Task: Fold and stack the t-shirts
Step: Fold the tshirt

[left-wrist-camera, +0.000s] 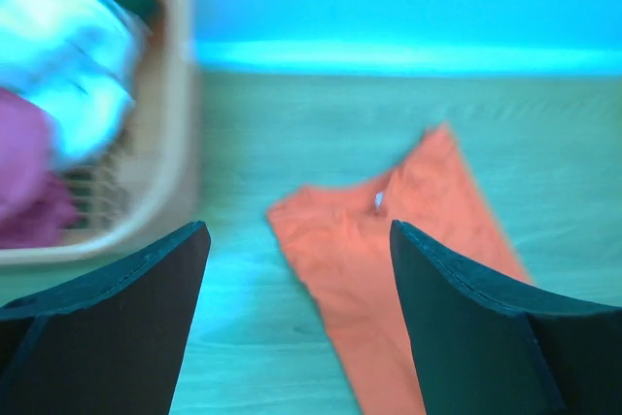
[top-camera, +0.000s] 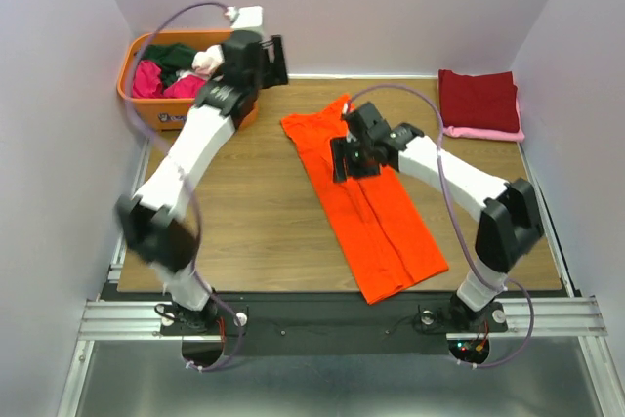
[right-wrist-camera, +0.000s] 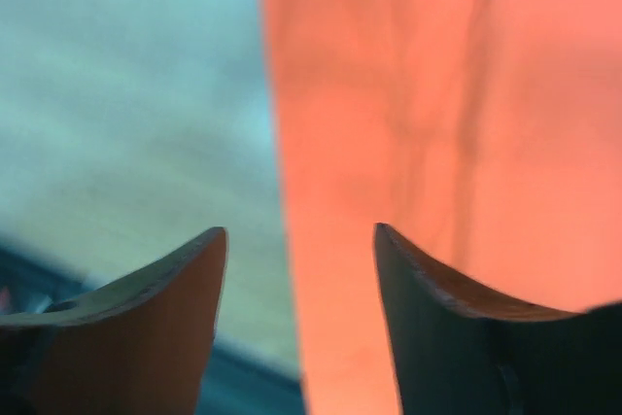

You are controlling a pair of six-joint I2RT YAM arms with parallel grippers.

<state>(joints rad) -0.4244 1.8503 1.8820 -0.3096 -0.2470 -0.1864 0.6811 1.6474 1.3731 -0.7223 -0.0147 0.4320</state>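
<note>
On one wooden table [top-camera: 254, 222] between pale walls [top-camera: 391, 7] lies one orange t-shirt [top-camera: 376, 212]; right of it two folded t-shirts [top-camera: 477, 97], left one tub [top-camera: 126, 82]; left gripper [left-wrist-camera: 297, 225] and right gripper [right-wrist-camera: 294, 230] gape empty.

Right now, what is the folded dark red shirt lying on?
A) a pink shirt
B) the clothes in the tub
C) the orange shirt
A: in the top view the dark red shirt rests on a pink shirt at the far right, well apart from the orange shirt and the tub.
</note>
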